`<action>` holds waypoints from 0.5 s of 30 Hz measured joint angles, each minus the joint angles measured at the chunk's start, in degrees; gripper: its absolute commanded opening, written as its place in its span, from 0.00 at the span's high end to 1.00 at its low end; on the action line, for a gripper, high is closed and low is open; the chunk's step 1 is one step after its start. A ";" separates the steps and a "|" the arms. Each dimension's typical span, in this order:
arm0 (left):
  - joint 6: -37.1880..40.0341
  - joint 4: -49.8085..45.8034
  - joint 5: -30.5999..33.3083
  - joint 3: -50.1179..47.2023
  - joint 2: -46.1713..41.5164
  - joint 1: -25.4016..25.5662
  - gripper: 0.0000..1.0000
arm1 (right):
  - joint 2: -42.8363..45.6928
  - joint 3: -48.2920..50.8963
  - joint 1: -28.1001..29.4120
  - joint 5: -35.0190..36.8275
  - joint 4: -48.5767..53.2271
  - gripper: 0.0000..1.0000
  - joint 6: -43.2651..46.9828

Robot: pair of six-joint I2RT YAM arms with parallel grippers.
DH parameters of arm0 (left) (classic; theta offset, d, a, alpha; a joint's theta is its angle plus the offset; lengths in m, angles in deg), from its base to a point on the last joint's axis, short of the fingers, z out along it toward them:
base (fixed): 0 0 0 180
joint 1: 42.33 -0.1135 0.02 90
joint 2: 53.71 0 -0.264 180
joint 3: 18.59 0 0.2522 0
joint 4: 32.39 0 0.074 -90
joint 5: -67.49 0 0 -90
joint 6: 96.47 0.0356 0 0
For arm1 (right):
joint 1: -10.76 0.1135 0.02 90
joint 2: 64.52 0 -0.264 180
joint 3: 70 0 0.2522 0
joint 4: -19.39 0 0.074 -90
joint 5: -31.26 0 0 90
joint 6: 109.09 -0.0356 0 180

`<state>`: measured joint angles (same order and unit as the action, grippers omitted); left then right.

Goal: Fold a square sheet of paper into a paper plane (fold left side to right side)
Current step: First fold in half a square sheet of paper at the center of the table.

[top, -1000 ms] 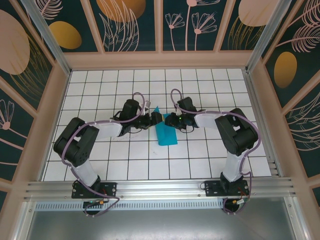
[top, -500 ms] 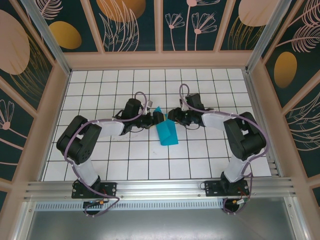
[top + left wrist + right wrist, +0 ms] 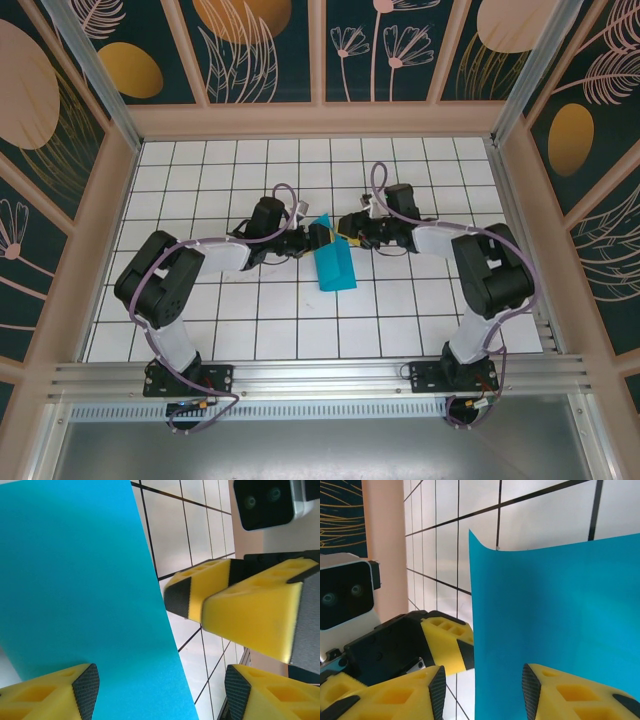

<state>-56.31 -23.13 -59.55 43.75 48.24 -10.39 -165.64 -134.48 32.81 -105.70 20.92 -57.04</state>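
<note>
The teal sheet of paper is lying near the middle of the white gridded surface. It is already narrowed to a long wedge, and its far end seems to be rising off the tiles between the two arms. The left end effector is standing wide, its tips straddling the paper's long edge and pinching nothing. The right end effector is gaping too, one tip over the paper and the other just off its edge, gripping nothing.

With nothing pinning the sheet, the lifted part is probably free to spring back, which would soften the crease. The two end effectors are facing each other close together, so a careless approach risks them knocking tips or catching the paper crookedly. A pad dragging across the top could slide the whole wedge and skew the left-to-right fold, and that error would likely be carrying into each later crease.

The paper is looking thin, matte and unmarked, with straight crisp edges and one corner curling slightly in the right wrist view. Each finger is a blocky yellow wedge with moulded recesses and a dark textured pad face. The surface appears smooth, probably offering little grip.
</note>
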 measured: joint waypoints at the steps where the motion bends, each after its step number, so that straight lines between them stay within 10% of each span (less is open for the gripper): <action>1: 0.00 0.02 0.00 0.00 0.02 0.02 0.31 | -0.74 -0.48 0.35 -0.20 0.02 0.54 -0.02; 15: 0.00 -0.50 -0.02 0.11 0.33 0.39 0.30 | -3.34 -2.91 1.97 -0.68 1.09 0.90 0.33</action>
<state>-56.31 -23.63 -59.57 43.86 48.57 -10.00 -168.98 -137.38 34.77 -106.38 22.01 -56.72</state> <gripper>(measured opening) 0.695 0.145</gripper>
